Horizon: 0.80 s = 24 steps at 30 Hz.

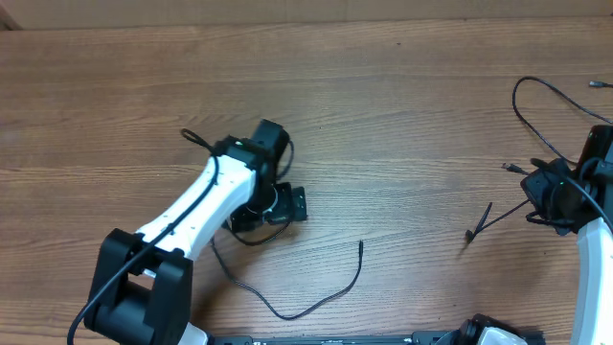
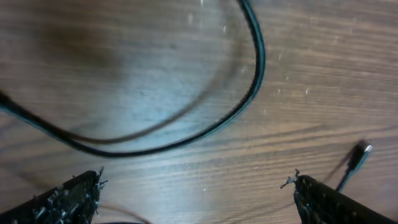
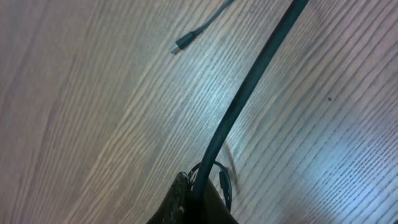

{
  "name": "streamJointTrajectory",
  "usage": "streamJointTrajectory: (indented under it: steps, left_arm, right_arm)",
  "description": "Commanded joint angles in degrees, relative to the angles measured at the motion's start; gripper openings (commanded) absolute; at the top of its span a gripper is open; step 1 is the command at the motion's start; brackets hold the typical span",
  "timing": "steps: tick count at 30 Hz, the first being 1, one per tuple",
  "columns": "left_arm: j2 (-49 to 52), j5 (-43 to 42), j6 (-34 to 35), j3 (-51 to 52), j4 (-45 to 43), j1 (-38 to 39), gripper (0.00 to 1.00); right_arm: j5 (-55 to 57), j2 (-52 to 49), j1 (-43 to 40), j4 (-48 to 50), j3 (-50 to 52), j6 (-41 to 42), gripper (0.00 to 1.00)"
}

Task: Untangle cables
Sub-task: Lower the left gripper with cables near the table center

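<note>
A thin black cable (image 1: 316, 305) lies in a loose curve on the wooden table in front of my left arm. In the left wrist view my arm's own cable hangs as a loop (image 2: 256, 74) ahead of the jaws, and the thin cable's plug (image 2: 359, 152) rests near the right fingertip. My left gripper (image 1: 273, 211) (image 2: 198, 185) hangs open over the wood with nothing between its fingers. At the right edge, my right gripper (image 1: 532, 196) (image 3: 202, 186) is shut on a second cable (image 1: 493, 220) (image 3: 249, 87), which sticks out stiffly to the left. A third cable (image 1: 522, 105) loops behind it.
The far plug (image 1: 598, 85) of the looping cable lies near the table's right edge. Another small plug (image 3: 181, 45) lies on the wood ahead of the right gripper. The left arm's white link (image 1: 187, 216) crosses the table's front left.
</note>
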<state>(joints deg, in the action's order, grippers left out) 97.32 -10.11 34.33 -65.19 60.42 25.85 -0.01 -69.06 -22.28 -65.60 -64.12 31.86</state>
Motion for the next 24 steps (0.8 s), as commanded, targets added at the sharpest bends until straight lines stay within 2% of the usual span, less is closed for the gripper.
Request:
streamJointTrajectory:
  steps: [1,5,9,15,19,21,24]
  left_arm:
    - [-0.50,8.41,12.41,0.22,2.16,3.52,1.00]
    - [-2.23,15.87,26.08,0.22,8.92,6.29,1.00]
    - [-7.69,21.66,35.89,0.22,15.91,6.54,1.00]
    - [-21.57,27.21,41.57,0.52,18.36,5.95,1.00]
    - [-27.28,26.49,42.93,5.44,16.44,5.95,1.00]
    - [-28.00,24.04,47.39,10.14,16.44,5.95,1.00]
    - [-28.02,16.96,55.21,18.78,13.00,5.95,0.94]
  right_arm:
    - [-0.04,-0.42,0.20,-0.22,0.15,-0.90,0.04]
    - [-0.04,-0.48,0.20,-0.61,0.15,-0.90,0.04]
    - [-0.07,-0.48,0.20,-0.55,0.15,-0.87,0.04]
    - [-0.07,-0.48,0.20,-0.55,0.15,-0.85,0.04]
    - [-0.11,-0.48,0.22,-0.33,0.15,-0.85,0.04]
    - [-0.11,-0.48,0.20,-0.33,0.15,-0.85,0.04]
    - [-0.11,-0.48,0.22,-0.61,0.15,-0.85,0.04]
